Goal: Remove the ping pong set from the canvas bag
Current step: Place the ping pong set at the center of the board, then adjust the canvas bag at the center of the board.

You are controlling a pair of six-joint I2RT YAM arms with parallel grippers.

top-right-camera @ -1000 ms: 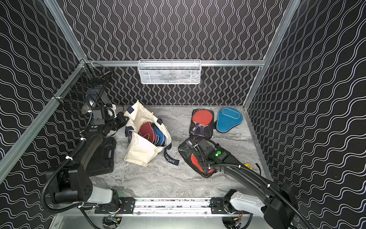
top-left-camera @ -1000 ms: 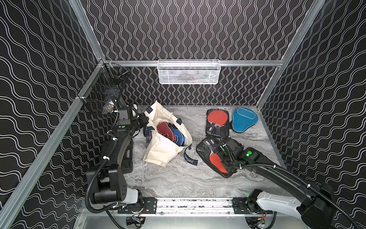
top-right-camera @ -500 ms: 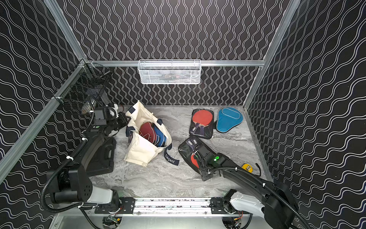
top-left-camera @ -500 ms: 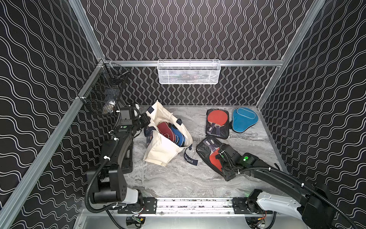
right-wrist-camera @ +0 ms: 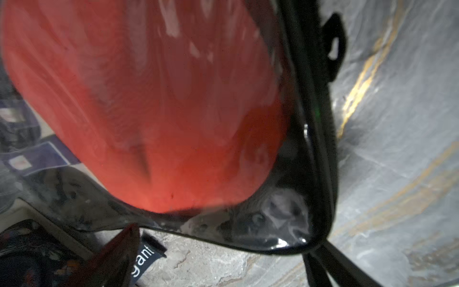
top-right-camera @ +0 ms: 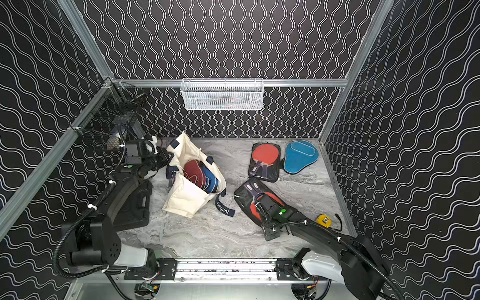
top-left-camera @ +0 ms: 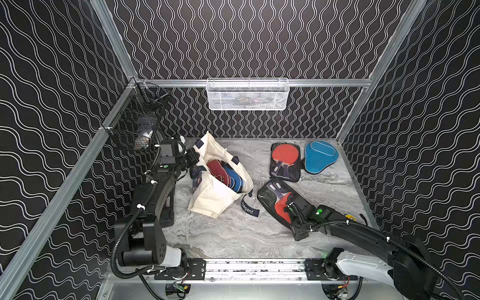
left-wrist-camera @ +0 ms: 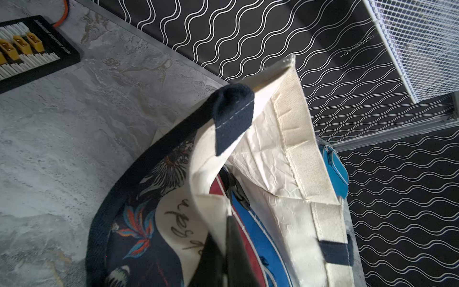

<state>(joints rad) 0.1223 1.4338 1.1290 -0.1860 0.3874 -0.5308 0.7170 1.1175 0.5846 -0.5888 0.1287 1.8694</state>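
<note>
Navy strap (top-left-camera: 248,207) (white print): "Élégant"

You're looking into a booth w/ black walls (top-left-camera: 246,39) on three sides, all printed w/ thin white wavy lines. Alu rails (top-left-camera: 324,82) run across the back wall, along the sides & up the corners. A white mesh basket (top-left-camera: 246,94) hangs on the back rail. A black wire basket (top-left-camera: 135,122) sits in the rear corner on the robot's L, w/ sth pale inside, can't tell what. Floor's a grey marble-look top (top-left-camera: 228,233); up close you get gold veins (right-wrist-camera: 360,82). Light's even, w/ a soft sheen on the marble. A slotted alu track (top-left-camera: 254,267) runs along the near edge.
</note>
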